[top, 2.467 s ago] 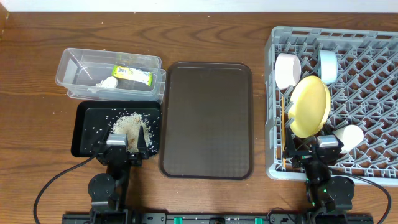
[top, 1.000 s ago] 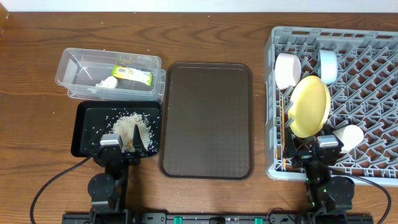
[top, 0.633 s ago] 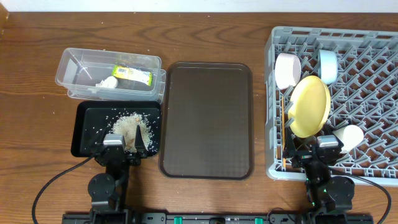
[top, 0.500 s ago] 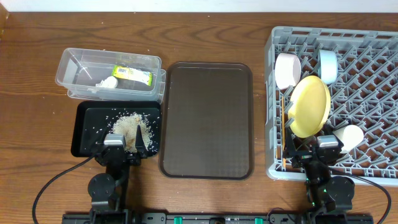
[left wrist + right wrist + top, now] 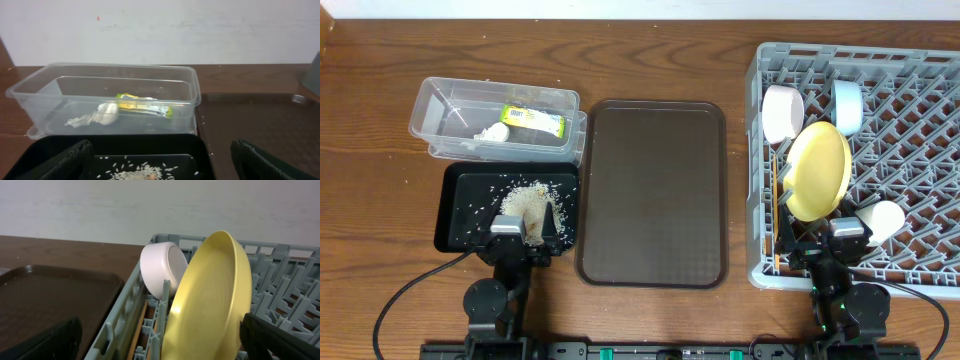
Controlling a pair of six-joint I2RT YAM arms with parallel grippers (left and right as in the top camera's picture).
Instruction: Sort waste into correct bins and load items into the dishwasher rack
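The clear tub (image 5: 428,108) holds the yellow-green wrapper (image 5: 533,120) and crumpled white paper (image 5: 492,132). The black tray (image 5: 458,215) holds a pile of rice (image 5: 525,200). The grey rack (image 5: 920,140) holds the yellow plate (image 5: 818,170) on edge, the white bowl (image 5: 783,110), the pale blue bowl (image 5: 847,105), the cup (image 5: 882,220) and the chopsticks (image 5: 775,200). My left gripper (image 5: 525,235) is open and empty over the black tray's near edge (image 5: 125,145), facing the rice (image 5: 140,172), the tub (image 5: 40,100) and the wrapper (image 5: 145,106). My right gripper (image 5: 825,240) is open and empty at the rack's near edge, facing the plate (image 5: 210,305) and the white bowl (image 5: 162,270).
A large dark brown serving tray (image 5: 655,190) lies between the bins and the rack, with nothing on it. It also shows in the left wrist view (image 5: 260,120) and the right wrist view (image 5: 50,295). A wall stands behind the table.
My left gripper has shifted slightly sideways over the black tray's near edge. The right arm and all objects have not moved.
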